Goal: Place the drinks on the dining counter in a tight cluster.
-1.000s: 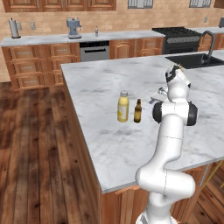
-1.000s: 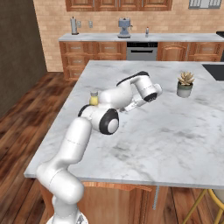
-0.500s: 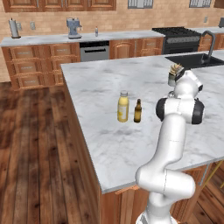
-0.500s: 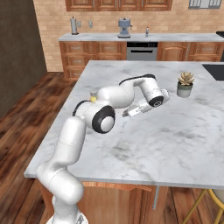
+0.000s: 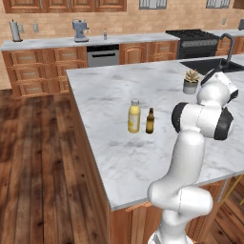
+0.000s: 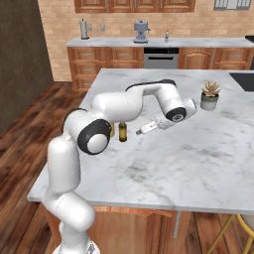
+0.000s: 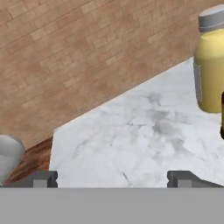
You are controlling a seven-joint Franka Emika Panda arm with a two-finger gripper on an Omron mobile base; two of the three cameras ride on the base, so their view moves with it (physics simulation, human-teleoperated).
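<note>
My claw is released: in the hand view its two dark fingertips stand wide apart with only bare marble between them. In the right base view my claw hangs low over the dining counter, just to the right of the two bottles, with my arm arched over from the left.

The stout yellow bottle stands upright on the dining counter toward its left side, pale cap on top. The slim brown bottle stands upright just beside it on its right, close but with a sliver of marble showing between them in the left base view. In the hand view the yellow bottle rises at the right edge, and a dark strip of the brown bottle cuts in at the very border below it (too little of it shows to say more).

A small potted plant sits farther back on the counter, well apart from the bottles and near the black sink. At the lower left of the hand view there is a pale rounded thing at the frame's edge; I cannot tell what it is.
</note>
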